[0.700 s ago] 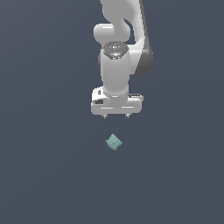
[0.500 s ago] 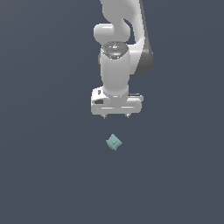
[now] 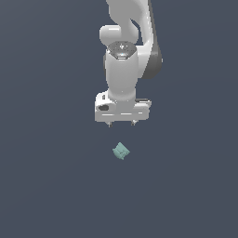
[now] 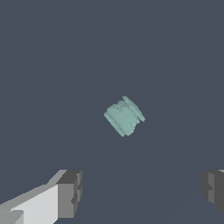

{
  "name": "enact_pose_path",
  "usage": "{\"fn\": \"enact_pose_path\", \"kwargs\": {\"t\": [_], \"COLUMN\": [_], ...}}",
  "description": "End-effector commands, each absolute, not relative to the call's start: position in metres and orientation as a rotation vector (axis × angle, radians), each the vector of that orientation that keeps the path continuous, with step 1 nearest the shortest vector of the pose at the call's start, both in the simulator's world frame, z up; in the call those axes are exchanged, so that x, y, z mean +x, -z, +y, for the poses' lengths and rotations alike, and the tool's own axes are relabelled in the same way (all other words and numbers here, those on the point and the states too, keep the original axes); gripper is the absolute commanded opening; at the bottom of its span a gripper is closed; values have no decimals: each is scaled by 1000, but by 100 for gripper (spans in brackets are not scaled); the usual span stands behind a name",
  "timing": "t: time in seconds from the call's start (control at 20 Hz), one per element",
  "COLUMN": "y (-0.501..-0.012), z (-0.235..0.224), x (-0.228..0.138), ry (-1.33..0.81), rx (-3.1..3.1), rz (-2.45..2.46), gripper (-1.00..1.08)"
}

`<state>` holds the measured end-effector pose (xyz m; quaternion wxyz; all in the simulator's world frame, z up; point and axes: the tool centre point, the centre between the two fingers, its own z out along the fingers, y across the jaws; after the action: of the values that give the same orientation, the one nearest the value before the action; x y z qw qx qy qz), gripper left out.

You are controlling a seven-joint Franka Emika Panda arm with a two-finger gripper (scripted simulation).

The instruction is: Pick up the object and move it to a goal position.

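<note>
Object [image 3: 121,151]: pale teal chunk, free, tilted.
Gripper [image 3: 122,123]: spread wide, empty, at 12 o'clock from object, apart.

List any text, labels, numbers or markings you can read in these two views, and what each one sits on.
None: neither view shows readable text.
Pale teal chunk: plain ridged surface, no label or number in the wrist view either.
White end effector: bare white housing with a small dark recess, no brand mark legible.
End effector's grey fingers: unmarked.
Dark grey ground: blank.
</note>
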<state>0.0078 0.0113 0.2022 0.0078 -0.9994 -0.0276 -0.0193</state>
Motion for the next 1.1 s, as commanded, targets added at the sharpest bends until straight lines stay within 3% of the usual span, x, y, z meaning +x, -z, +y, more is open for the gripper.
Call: {"fn": "enact_pose_path", "kwargs": {"t": [0.0,1.05], "y": [-201,-140], "z": [11,9], "x": [8,38], "ry": [59,22], "rx": [-3125,-3064], "rz": [-95,-718], "gripper": [100,100]}}
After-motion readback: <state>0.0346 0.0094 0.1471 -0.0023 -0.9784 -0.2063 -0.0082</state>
